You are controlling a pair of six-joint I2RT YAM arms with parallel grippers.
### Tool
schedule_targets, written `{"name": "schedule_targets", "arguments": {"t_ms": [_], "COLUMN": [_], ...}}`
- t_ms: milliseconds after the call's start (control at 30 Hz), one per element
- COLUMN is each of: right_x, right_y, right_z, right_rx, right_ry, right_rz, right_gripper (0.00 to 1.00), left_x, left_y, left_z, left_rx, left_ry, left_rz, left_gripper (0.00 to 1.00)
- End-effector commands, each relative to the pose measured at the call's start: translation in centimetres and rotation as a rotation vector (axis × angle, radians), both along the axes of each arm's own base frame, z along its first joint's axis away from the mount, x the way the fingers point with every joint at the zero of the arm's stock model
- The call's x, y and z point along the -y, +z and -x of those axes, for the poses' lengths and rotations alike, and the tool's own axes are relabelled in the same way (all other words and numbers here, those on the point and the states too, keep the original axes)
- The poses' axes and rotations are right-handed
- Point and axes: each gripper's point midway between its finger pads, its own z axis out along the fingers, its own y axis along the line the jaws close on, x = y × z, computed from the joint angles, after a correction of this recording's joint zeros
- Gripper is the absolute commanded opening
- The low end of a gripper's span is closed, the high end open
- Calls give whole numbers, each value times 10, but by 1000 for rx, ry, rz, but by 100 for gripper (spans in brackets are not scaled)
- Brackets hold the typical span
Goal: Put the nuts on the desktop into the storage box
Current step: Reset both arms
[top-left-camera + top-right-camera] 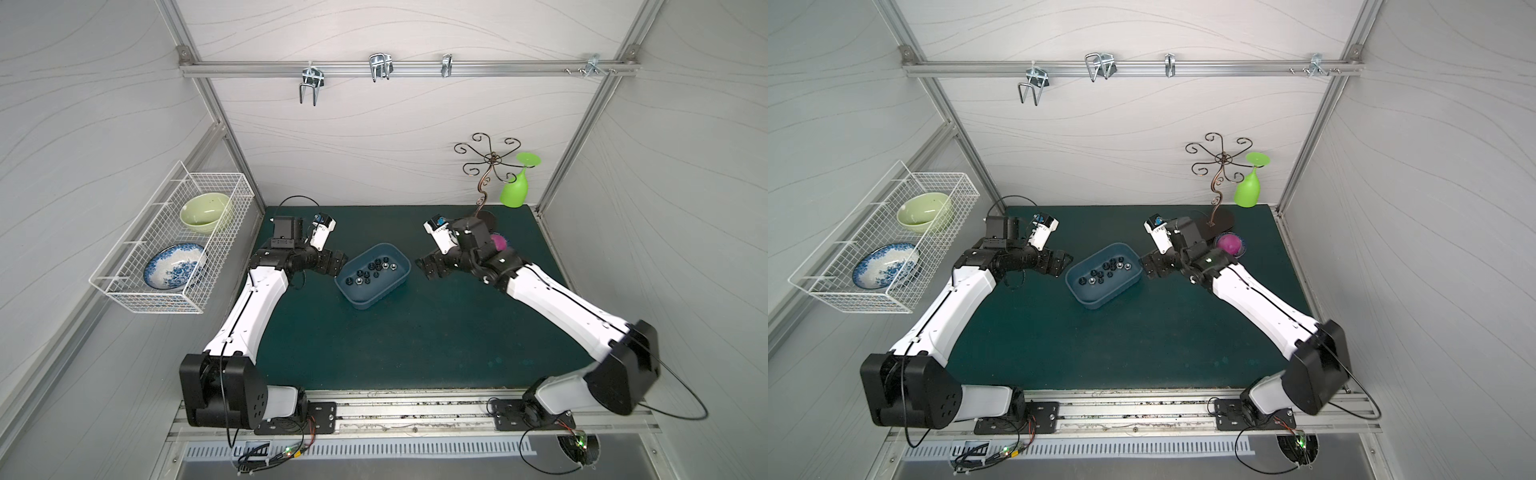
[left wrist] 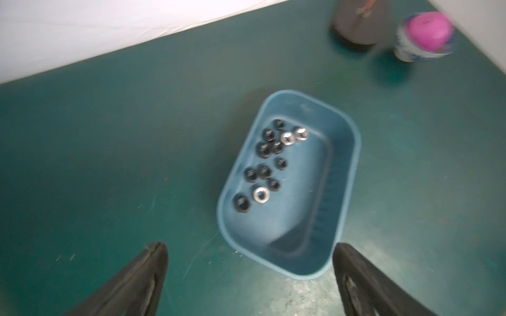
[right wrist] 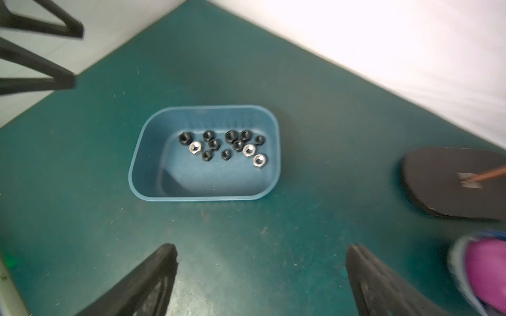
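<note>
Mid-frame in a top view, shallow blue-grey plastic tub; tiny hexagonal metal nuts black (three silver); flat matte desktop dark teal.

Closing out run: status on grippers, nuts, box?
Left gripper and right gripper open, empty, flanking the shallow blue-grey plastic storage box. Black and silver hexagonal metal nuts lie inside it. None visible on dark teal desktop.

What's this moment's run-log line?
nuts: in storage box | desktop: no nuts visible | left gripper: open, empty | right gripper: open, empty

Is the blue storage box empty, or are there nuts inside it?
Not empty. The storage box holds the nuts, black and silver, lying on its floor; no nut shows on the desktop around it.
</note>
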Motion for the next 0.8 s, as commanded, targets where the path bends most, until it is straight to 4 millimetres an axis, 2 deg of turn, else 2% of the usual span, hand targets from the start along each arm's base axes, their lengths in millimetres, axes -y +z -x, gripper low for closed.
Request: {"name": "schedule_targets", "arguments": {"t_ms": [0, 167, 333, 500, 567, 600, 700, 767], "right_x": [32, 91, 141, 201, 229, 238, 256, 261], "right_y": [34, 28, 10, -31, -52, -61, -90, -105], "right_z": [-4, 9, 20, 20, 19, 20, 17, 14], "right_rx": [157, 231, 329, 373, 366, 356, 295, 282], "right_ry": [-121, -233, -340, -558, -682, -716, -787, -795], "right_rz": [-97, -143, -125, -95, -148, -174, -218, -194], "right_gripper": [99, 99, 99, 99, 99, 99, 99, 99], "left_x": [-34, -50, -57, -79, -81, -81, -75, -72], "left_y": [0, -28, -40, -53, -61, -56, -64, -69], "left_z": [-20, -26, -25, -21, -17, -18, -11, -8], "left_rx": [75, 123, 199, 315, 365, 406, 425, 436], "left_ry": [224, 319, 351, 435, 433, 426, 404, 397], "left_rz": [-41, -60, -8, 71, 81, 90, 118, 136], "left_gripper": [99, 99, 99, 99, 99, 99, 99, 99]}}
